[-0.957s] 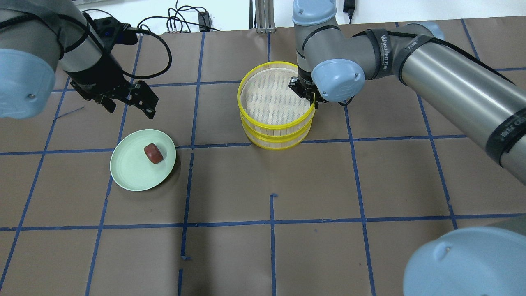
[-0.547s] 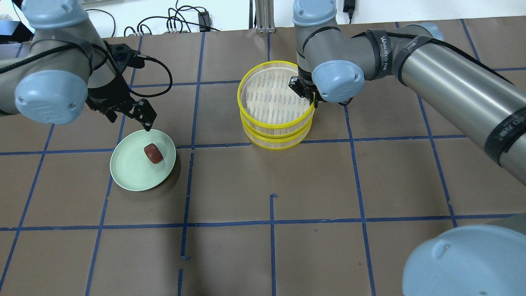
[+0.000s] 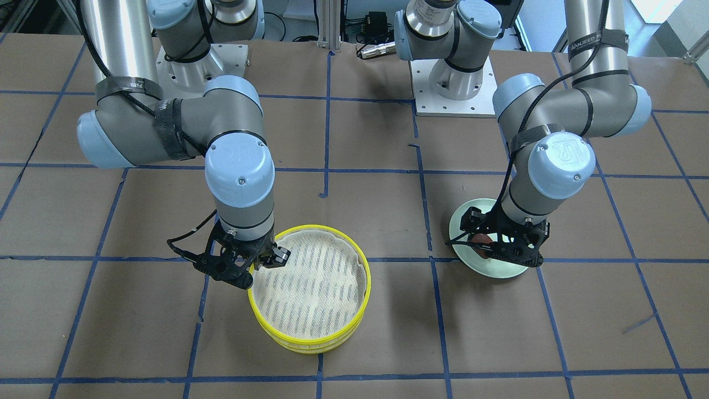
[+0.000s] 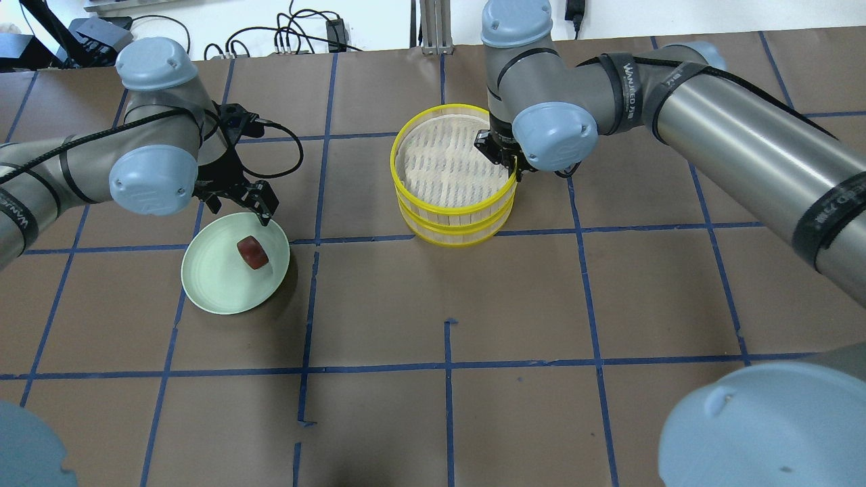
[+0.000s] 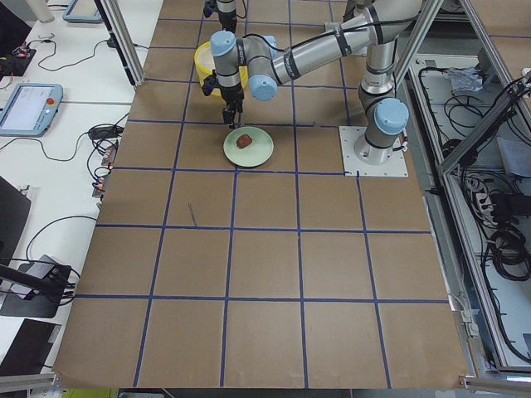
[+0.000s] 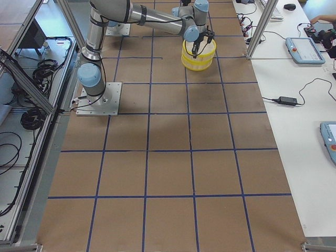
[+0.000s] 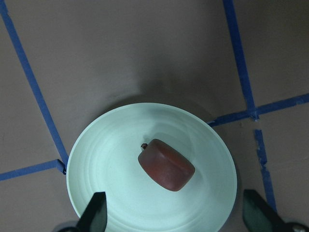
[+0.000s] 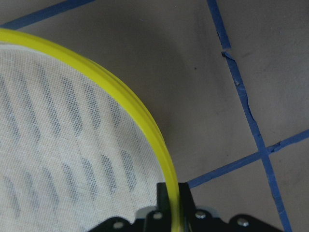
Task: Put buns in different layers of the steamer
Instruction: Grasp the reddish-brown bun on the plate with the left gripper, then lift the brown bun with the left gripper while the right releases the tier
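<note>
The right gripper [image 8: 170,195] is pinching the upper tray [image 4: 440,159] by its rim (the lower tray [image 4: 453,232] is showing only its wall); the left gripper [image 7: 176,210] is hovering, fingers apart, over the reddish-brown bun [image 7: 166,164] on the plate [image 7: 106,159].

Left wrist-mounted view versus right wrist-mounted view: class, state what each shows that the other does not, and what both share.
Only the left wrist view: the reddish-brown bun lying on the pale green plate, with the left gripper open over it. Only the right wrist view: the top steamer tray, gripped at its yellow rim by the right gripper, and its white mesh lining. Both: the brown table cover crossed by blue tape lines.
</note>
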Available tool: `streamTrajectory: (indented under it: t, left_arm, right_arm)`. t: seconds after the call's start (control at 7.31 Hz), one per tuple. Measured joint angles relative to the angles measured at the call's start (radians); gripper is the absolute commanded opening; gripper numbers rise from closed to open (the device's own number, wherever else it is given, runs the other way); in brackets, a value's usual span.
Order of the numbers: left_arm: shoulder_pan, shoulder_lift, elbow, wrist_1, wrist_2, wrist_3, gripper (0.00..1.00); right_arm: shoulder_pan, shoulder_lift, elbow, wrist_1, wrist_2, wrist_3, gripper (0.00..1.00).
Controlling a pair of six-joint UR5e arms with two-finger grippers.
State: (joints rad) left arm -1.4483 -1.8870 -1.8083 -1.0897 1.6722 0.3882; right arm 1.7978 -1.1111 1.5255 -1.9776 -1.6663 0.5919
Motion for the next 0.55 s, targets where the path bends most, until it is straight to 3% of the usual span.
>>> streamTrajectory:
  t: [0.14, 0.27, 0.41, 0.55]
  left_arm:
    - [0.0, -0.031, -0.014, 0.04, 0.001, 0.001, 0.91]
    - [0.0, -0.054, -0.021, 0.063, 0.003, 0.001, 0.67]
    - [0.001, -0.065, -0.025, 0.072, 0.005, 0.0, 0.37]
    - [0.008, -0.07, -0.034, 0.076, 0.006, -0.002, 0.2]
  right_arm:
    - [0.0, 0.0, 0.004, -0.001, 0.013, 0.0, 0.15]
    - [0.0, -0.001, 0.008, 0.0, 0.019, 0.0, 0.22]
    - [0.0, -0.004, 0.01, 0.001, 0.02, -0.001, 0.8]
    - [-0.001, -0.007, 0.012, 0.001, 0.017, -0.004, 0.98]
